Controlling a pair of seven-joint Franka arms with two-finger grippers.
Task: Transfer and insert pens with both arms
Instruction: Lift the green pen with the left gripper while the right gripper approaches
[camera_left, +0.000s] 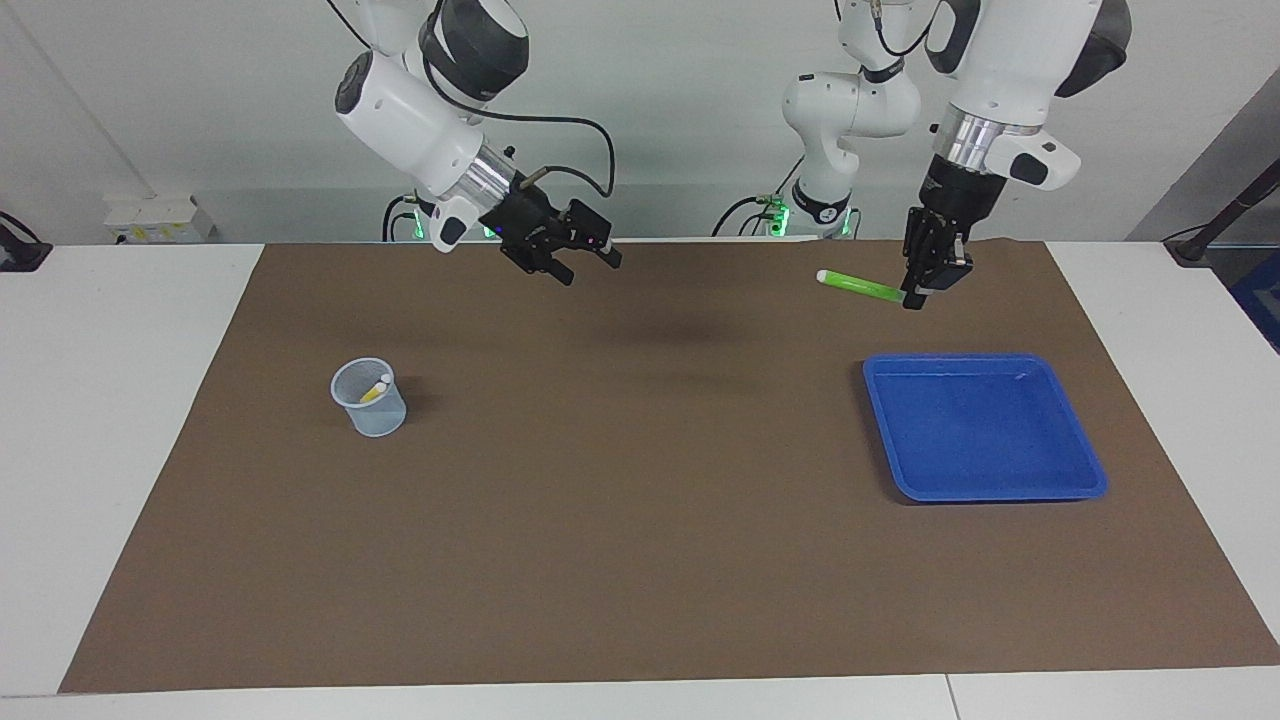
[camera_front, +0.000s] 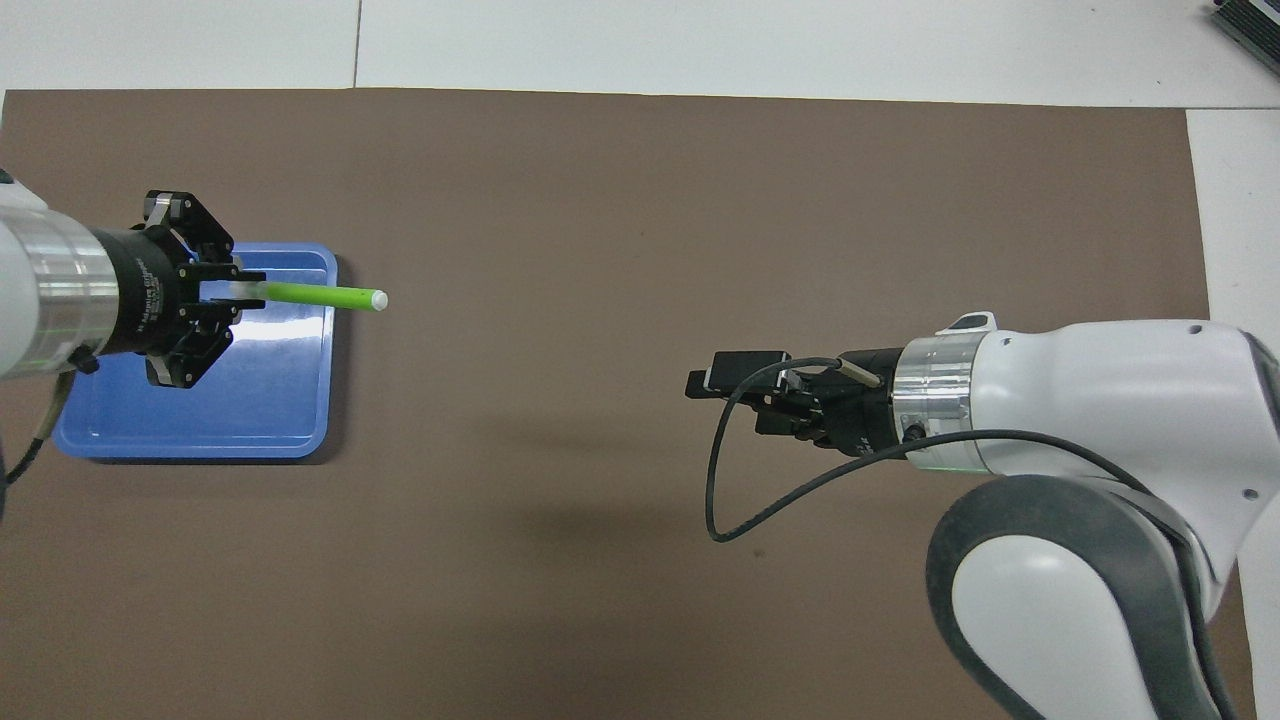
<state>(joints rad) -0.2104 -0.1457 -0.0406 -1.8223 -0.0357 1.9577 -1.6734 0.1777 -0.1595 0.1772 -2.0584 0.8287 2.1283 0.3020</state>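
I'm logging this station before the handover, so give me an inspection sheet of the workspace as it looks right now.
Surface: brown mat on a white table.
Job's things: green pen held level in the air, pale end toward the right arm; yellow pen in the clear plastic cup; blue tray holds nothing; no purple pen seen.
Clutter: nothing seen.
Grippers: left gripper shut on the green pen's end, over the mat beside the tray; right gripper open, raised over the mat.
Cables: black cable looped off the right arm's wrist.
Surroundings: left arm's white base with green light at the table's edge; pale wall.
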